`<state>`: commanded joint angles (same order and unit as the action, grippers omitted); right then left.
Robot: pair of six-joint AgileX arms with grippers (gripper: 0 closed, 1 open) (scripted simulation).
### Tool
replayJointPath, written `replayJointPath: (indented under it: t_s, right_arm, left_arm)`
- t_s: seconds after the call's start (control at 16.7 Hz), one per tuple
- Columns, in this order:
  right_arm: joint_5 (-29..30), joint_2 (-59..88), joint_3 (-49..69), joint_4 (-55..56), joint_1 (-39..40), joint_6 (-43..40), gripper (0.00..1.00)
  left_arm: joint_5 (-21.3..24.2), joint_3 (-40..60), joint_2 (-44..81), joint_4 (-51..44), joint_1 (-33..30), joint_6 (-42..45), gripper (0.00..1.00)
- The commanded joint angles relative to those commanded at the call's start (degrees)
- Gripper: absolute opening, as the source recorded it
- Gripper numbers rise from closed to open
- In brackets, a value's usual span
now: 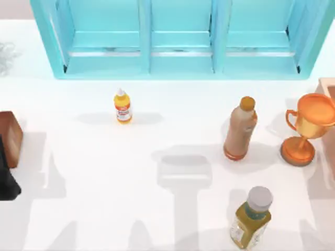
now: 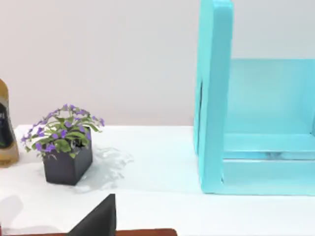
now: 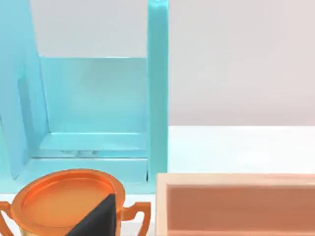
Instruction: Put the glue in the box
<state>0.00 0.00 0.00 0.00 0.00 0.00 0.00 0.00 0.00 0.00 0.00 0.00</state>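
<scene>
Standing upright btwn glue (image 1: 123, 107) & box (image 1: 180, 65): nothing; tan bottle (image 1: 240, 129) well right; gripper states unclear.

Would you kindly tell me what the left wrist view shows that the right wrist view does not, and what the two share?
Left wrist view alone: a potted plant with purple flowers in a dark pot, and part of an amber bottle at the frame's edge. Right wrist view alone: an orange trophy cup and a pale peach box. Both share the turquoise box, the white table and a pale wall behind.
</scene>
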Motion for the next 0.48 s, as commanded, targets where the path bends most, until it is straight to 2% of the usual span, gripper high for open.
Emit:
replayJointPath:
  t_s: [0.24, 0.48]
  right_arm:
    - [1.1, 1.6, 0.9, 0.9, 1.5, 0.2, 1.00]
    - [7.2, 12.1, 5.9, 5.5, 9.9, 1.4, 1.00]
  left_arm:
    - [0.0, 0.0, 0.0, 0.0, 0.0, 0.0, 1.00]
    - [0.0, 0.0, 0.0, 0.0, 0.0, 0.0, 1.00]
